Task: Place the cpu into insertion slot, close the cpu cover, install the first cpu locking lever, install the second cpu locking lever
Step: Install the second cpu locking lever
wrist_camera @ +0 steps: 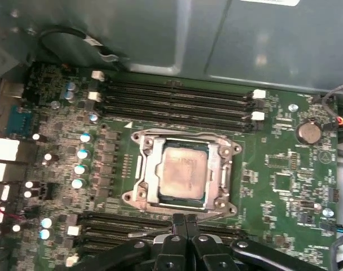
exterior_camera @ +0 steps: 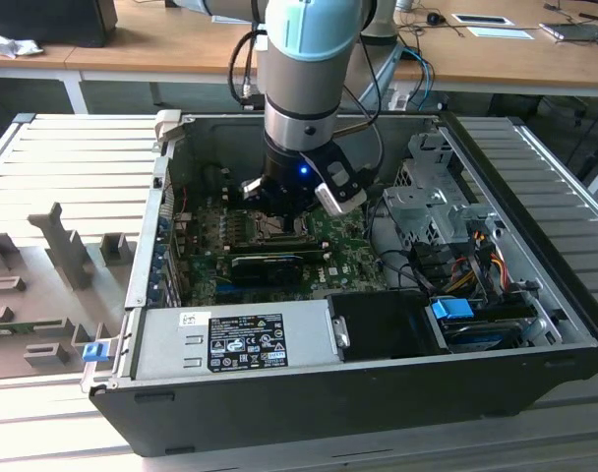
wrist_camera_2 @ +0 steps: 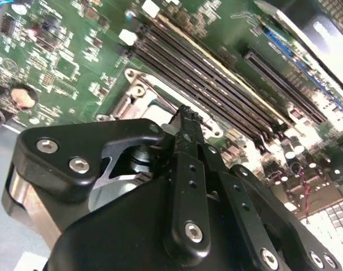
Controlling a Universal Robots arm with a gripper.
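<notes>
hovering low over the motherboard (wrist_camera: 284,186), our gripper (wrist_camera: 184,221) has its fingers pressed together on nothing; we see the cpu (wrist_camera: 185,174) seated in the insertion slot (wrist_camera: 139,182) under the cpu cover (wrist_camera: 152,169), just beyond the fingertips.

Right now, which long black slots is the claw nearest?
The memory slots beside the claw in the first wrist view. The other bank of four slots, with white end tabs, lies across the cpu from it.
</notes>
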